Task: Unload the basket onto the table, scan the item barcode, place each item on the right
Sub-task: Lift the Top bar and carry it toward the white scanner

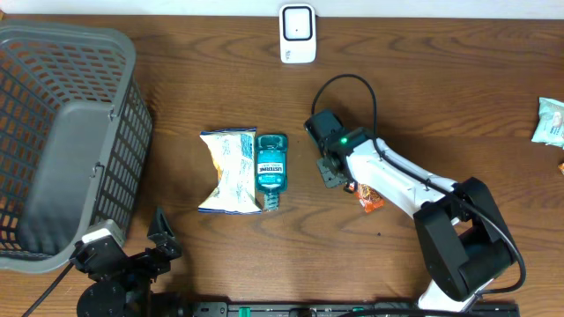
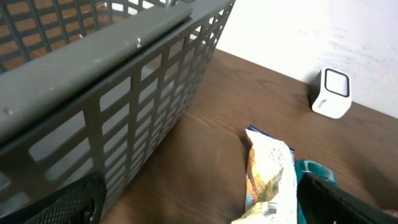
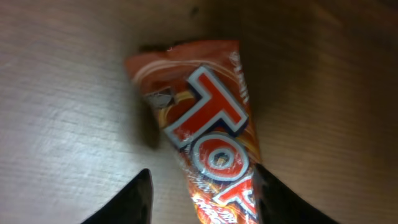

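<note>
Showing brown wood-grain table, pale wall behind, white scanner at edge

Orange wrapper mostly hidden under right arm

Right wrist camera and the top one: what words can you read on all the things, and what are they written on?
"TOT": big white letters on the orange wrapper; the last letter is partly cut off.
"LISTERINE": on the label of the blue bottle.
Print on the snack bag: too small to read.
Print on the packet at the right edge: too small to read.
The white scanner: no words show.
</note>
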`<state>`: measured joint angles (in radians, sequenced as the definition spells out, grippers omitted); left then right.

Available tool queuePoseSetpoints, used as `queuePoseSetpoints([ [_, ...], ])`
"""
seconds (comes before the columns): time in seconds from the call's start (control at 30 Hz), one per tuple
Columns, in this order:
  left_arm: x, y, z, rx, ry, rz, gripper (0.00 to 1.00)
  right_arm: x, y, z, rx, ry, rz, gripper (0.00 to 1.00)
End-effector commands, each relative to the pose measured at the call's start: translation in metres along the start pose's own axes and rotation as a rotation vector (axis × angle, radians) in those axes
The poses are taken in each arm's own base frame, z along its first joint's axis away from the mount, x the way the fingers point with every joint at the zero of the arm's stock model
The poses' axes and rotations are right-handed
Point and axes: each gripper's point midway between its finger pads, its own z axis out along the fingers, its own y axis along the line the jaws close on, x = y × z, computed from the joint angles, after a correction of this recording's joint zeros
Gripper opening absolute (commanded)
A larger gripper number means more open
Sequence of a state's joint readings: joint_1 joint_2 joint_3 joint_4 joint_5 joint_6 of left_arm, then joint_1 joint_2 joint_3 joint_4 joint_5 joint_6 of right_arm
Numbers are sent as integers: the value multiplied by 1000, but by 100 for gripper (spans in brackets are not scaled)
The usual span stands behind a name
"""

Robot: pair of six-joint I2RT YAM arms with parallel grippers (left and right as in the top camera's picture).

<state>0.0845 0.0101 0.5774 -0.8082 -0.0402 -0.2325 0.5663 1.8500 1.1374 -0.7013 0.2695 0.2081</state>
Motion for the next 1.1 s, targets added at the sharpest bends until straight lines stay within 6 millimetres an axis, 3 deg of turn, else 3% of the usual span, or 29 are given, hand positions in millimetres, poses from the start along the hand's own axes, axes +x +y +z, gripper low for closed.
queuePoseSetpoints([
  [0.0,-2,3,-1,-14,-12,0,98,15,-12,16,80,-7,-45,41],
  [0.13,-2,3,-1,-14,-12,0,98,36,-11,31,83,17,-81,36],
  [0.17,-2,3,-1,-15,-12,0,98,43,-12,35,86,30,-85,29],
  [0.3,-2,3,-1,-14,-12,0,98,49,-13,37,89,44,-89,25],
  [0.37,-2,3,-1,-15,-12,0,98,52,-14,37,92,59,-92,3],
  [0.4,-2,3,-1,-14,-12,0,98,53,-14,37,90,63,-93,1],
  [0.47,-2,3,-1,-15,-12,0,98,55,-5,37,37,72,-99,1],
  [0.53,-2,3,-1,-14,-12,0,98,51,22,32,-123,78,-168,1],
  [0.57,-2,3,-1,-14,-12,0,98,46,38,21,-243,90,-183,1],
  [0.67,-2,3,-1,-15,-12,0,98,31,55,-8,-440,108,-188,1],
  [0.73,-2,3,-1,-14,-12,0,98,20,71,-44,-685,93,-243,1],
  [0.9,-2,3,-1,-15,-12,0,98,9,77,-110,-1178,-51,-289,1],
  [1.07,-2,3,-1,-15,-12,0,98,16,75,-124,-1346,-148,-297,1],
])
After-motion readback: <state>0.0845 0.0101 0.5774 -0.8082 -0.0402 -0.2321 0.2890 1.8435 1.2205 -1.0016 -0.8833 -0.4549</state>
